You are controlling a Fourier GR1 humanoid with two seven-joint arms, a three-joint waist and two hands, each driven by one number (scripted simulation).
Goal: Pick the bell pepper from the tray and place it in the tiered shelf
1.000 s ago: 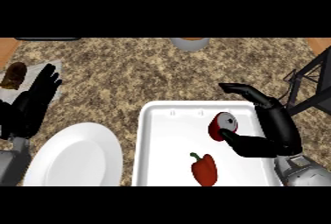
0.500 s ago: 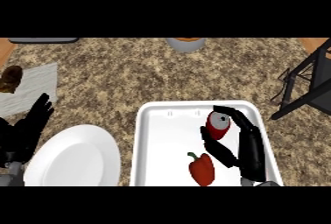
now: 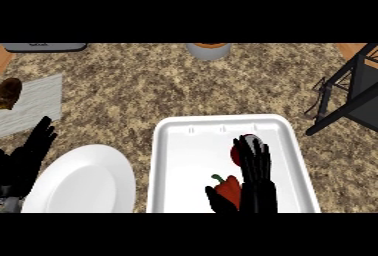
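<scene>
The pepper (image 3: 229,189) is shown lying in the tray (image 3: 184,160), lower centre-right of the frame, with 1 other red item (image 3: 235,151) just above it. The right hand (image 3: 258,192) is held wide over the tray: fingers (image 3: 255,155) straight, thumb left of the pepper. The left hand (image 3: 29,155) is rested open at lower left, beside the plate (image 3: 81,182). The shelf (image 3: 342,82) is seen at upper right.

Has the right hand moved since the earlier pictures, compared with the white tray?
Yes. The right hand has come in from the tray's far right corner toward its near edge, next to the bell pepper.
</scene>
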